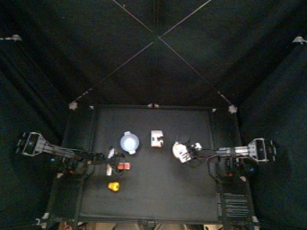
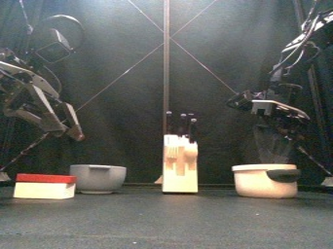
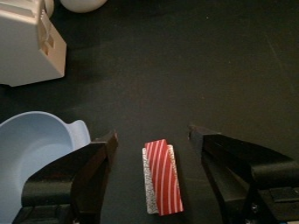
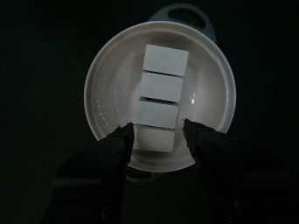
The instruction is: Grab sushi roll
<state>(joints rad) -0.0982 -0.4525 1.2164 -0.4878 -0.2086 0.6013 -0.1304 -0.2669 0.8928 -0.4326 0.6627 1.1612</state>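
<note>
Right claw [image 4: 159, 131] hangs open above a glossy white round bowl [image 4: 111, 79] on the tabletop's right, holding nothing; inside lies the sushi roll [image 4: 165, 77], blocky white pieces in a row

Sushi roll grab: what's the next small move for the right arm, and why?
Probably lower the right end effector straight down. Its jaws are open and the sushi roll sits centred between them, but the front view shows it hanging well above the table. The left end effector is over a red-striped piece, not the target.
</note>
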